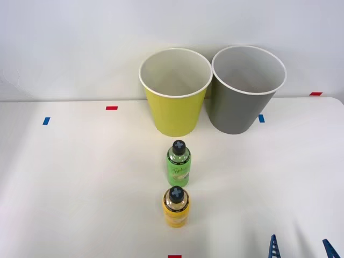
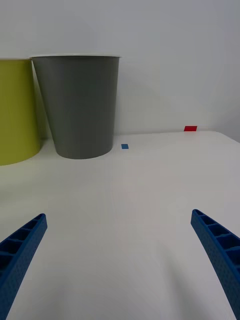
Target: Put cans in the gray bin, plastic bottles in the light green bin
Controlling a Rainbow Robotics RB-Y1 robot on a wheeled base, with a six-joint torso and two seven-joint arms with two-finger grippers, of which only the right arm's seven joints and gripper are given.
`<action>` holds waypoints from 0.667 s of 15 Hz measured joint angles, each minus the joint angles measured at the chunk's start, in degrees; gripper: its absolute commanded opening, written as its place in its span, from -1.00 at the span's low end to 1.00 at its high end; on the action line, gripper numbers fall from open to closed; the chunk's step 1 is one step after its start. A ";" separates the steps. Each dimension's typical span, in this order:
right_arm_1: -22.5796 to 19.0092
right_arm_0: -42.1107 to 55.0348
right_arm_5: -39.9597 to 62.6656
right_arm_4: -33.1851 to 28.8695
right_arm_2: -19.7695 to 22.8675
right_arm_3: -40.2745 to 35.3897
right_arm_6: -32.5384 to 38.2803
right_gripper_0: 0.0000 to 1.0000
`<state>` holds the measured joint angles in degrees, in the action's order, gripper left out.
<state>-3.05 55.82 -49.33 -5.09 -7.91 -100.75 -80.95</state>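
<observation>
Two plastic bottles stand upright in the middle of the white table: a clear green one (image 1: pixel 178 163) and, nearer the front edge, a yellow-orange one (image 1: pixel 176 207). Both have dark caps with a pale cross. Behind them stand the light green bin (image 1: pixel 175 107) (image 2: pixel 15 120) and, to its right, the gray bin (image 1: pixel 243 105) (image 2: pixel 80 107). Both bins show pale insides with nothing in sight. No cans are in view. My right gripper (image 1: pixel 301 248) (image 2: pixel 120 260) is open at the front right, well to the right of the yellow-orange bottle, with nothing between its fingers. It faces the gray bin.
Small red tape marks (image 1: pixel 111 108) (image 2: pixel 190 128) and blue tape marks (image 1: pixel 46 121) (image 2: pixel 124 146) lie flat on the table (image 1: pixel 80 177). A pale wall rises just behind the bins. Open table stretches left and right of the bottles.
</observation>
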 measured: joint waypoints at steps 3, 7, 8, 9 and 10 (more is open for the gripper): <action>-2.08 -0.76 -1.09 0.60 -0.89 1.91 -0.37 1.00; -10.27 -0.88 -2.20 -0.34 -4.56 -1.59 -2.08 1.00; -12.82 -0.97 -2.20 -0.60 -5.68 -2.50 -2.44 1.00; -15.44 -1.31 -2.23 -0.81 -6.78 -3.18 -2.76 1.00; -17.96 -1.98 -2.30 -0.88 -7.78 -3.52 -3.10 1.00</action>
<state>-21.01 53.84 -51.62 -5.98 -15.69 -104.27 -84.05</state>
